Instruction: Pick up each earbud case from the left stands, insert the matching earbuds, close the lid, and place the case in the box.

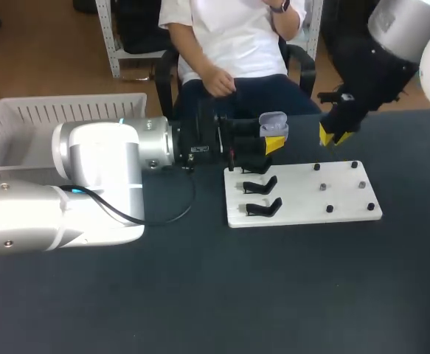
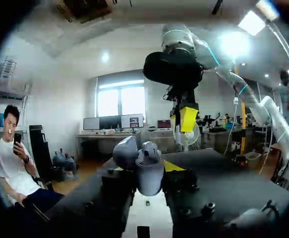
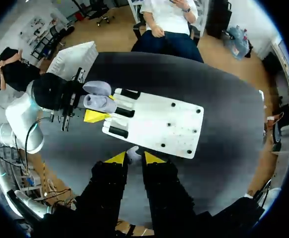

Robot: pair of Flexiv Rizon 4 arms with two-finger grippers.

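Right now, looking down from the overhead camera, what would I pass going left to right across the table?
White basket → open earbud case in the left gripper → right gripper with yellow tips. The white stand board overlaps the last two sideways, so I leave it out.

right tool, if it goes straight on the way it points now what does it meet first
Most likely the board: the right tool, shut on what looks like an earbud, points down at its bare middle. The case sits off to one side of that line. Depth is unclear.
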